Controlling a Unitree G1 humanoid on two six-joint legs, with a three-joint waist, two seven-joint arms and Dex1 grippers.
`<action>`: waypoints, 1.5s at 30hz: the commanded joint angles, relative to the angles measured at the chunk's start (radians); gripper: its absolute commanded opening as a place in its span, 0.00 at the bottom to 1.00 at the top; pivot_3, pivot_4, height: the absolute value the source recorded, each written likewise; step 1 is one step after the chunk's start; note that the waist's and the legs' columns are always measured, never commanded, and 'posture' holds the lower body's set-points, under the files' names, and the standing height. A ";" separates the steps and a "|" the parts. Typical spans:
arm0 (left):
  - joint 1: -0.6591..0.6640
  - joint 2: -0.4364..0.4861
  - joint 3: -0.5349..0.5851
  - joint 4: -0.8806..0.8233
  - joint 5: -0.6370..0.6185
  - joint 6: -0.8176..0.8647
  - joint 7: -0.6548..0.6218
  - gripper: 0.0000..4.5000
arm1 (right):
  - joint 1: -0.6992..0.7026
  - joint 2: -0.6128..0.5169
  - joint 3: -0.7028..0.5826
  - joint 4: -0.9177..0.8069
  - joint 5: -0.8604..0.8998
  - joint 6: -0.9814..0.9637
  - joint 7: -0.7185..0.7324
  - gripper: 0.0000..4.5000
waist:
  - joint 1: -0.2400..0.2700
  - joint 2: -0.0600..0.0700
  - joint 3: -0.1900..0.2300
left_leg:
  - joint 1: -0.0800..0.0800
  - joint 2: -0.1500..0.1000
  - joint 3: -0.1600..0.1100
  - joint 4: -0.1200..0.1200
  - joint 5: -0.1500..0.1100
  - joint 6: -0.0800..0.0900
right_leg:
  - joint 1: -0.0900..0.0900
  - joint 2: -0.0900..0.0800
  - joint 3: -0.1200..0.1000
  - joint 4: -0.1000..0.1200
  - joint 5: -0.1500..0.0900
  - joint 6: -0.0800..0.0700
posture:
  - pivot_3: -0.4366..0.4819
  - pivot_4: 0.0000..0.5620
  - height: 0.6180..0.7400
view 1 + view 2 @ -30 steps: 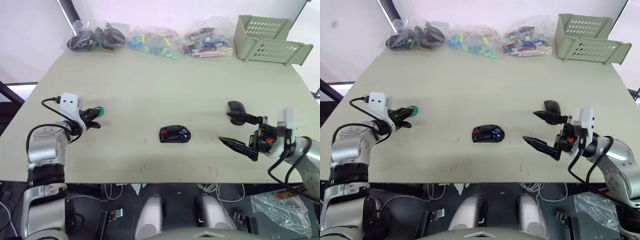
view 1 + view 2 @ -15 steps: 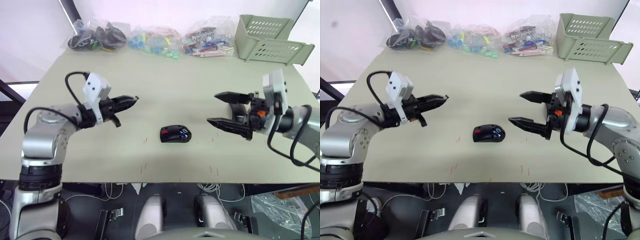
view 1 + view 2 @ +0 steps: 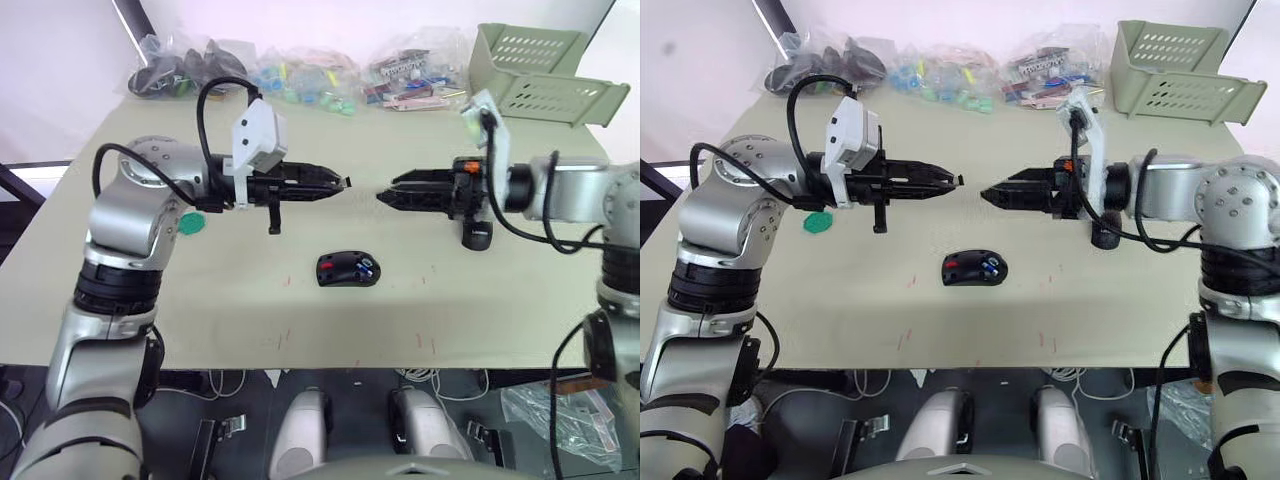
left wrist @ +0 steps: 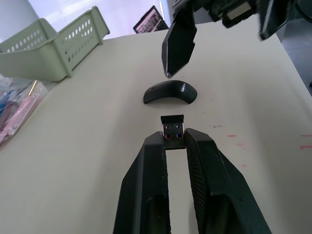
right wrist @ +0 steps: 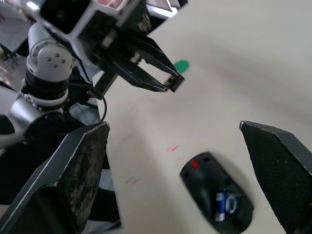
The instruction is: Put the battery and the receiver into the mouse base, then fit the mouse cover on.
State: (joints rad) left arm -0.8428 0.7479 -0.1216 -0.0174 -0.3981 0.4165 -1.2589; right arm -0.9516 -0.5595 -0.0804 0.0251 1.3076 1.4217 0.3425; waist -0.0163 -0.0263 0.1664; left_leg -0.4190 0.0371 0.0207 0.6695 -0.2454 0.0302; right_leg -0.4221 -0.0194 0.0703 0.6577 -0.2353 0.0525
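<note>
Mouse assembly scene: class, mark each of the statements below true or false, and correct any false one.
1. The left gripper holds the receiver at its fingertips. True.
2. The battery lies on the table beside the base. False: it sits inside the base.
3. The cover is fitted on the base. False: it lies apart on the table.
4. The right gripper is open and holds nothing. True.
5. The green disc lies inside the tray. False: it lies on the table near the left arm.
</note>
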 commanded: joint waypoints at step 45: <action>-0.093 -0.048 -0.024 0.128 0.129 -0.217 -0.120 0.01 | -0.055 0.144 0.022 0.289 0.665 -0.069 -0.723 0.01 | -0.026 0.001 0.000 | -0.014 0.001 -0.001 0.001 0.000 0.000 | -0.015 0.001 0.000 0.004 0.000 0.000 | 0.48 0.27 1.00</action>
State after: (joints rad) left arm -0.9249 0.6957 -0.1667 0.1382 -0.2599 0.2093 -1.3800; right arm -1.0079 -0.4193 -0.0405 0.3491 1.9486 1.3486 -0.3833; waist -0.0422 -0.0257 0.1667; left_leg -0.4332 0.0381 0.0199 0.6708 -0.2452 0.0303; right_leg -0.4369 -0.0186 0.0705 0.6621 -0.2350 0.0529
